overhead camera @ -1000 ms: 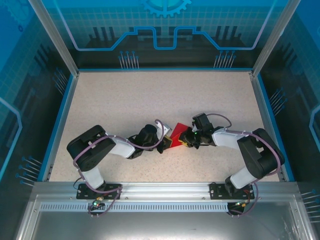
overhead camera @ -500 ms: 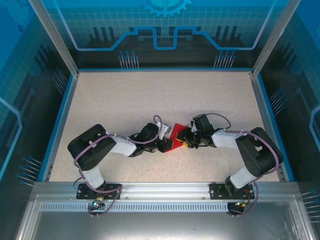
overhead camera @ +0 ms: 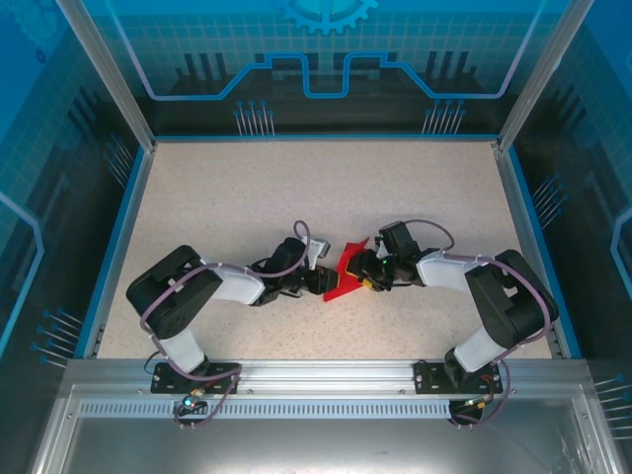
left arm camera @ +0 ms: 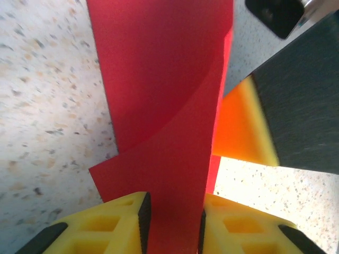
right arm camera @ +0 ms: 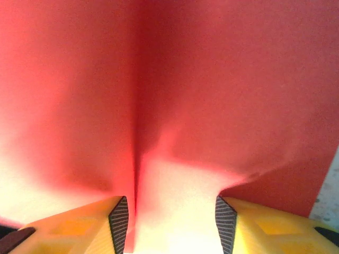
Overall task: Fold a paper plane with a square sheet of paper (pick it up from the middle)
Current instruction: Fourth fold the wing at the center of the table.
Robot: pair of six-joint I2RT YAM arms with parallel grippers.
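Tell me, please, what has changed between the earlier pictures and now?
The square sheet of paper went from a broad flat patch to a narrower, creased shape with a tip toward the near left. The left arm's elbow drew slightly left. The left claw and right claw stayed at the paper.

Noted paper (left arm camera: 164, 106) as thin, smooth, matt red, unprinted. Logged table (overhead camera: 247, 197) as speckled beige, matt, stone-like. Found right gripper (right arm camera: 172, 203) fingers (right arm camera: 69, 227) in matt yellow moulded plastic, pads (right arm camera: 121, 222) dark and finely ribbed. Recorded near rail (overhead camera: 316, 380) as brushed bare metal.
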